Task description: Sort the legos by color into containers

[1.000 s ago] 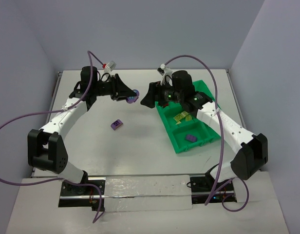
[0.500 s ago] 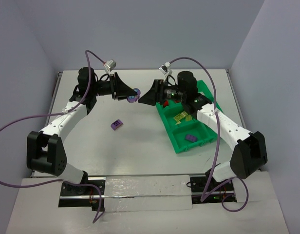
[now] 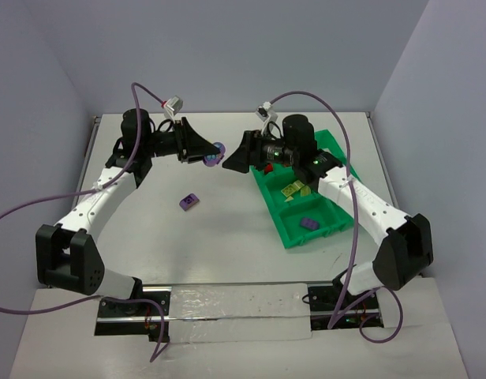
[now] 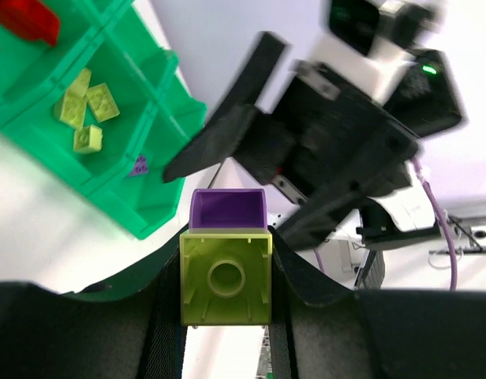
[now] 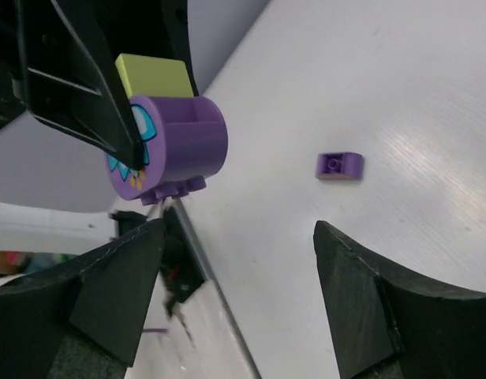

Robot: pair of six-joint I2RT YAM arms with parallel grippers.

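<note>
The left gripper (image 3: 207,151) is clamped on a brick pair (image 5: 170,151), a round purple piece with a printed face stuck to a yellow-green brick (image 4: 226,278). It holds the pair in the air above the far middle of the table (image 3: 227,237), clear of the surface. In the left wrist view the yellow-green brick sits squarely between the two dark fingers (image 4: 168,316), with the purple part just beyond it.

The right gripper (image 5: 239,229) faces the pair from the right, close to it but not touching. Its own fingers stand wide apart with nothing between them.

A loose purple brick (image 3: 188,202) lies flat on the table, left of the middle. It is nearer than both grippers and well apart from the tray.

The green tray (image 3: 273,207) lies on the right side of the table, turned at a slant, with the right arm reaching over its far part. A compartment at its near end holds a second purple brick (image 3: 308,223). A compartment in the middle row holds several yellow-green bricks (image 4: 84,110), lying loosely together. Red bricks (image 4: 22,20) lie toward the far end. From overhead the arm covers most of that part, and the wrist view cuts them off at its edge, so I cannot tell how many there are.
</note>
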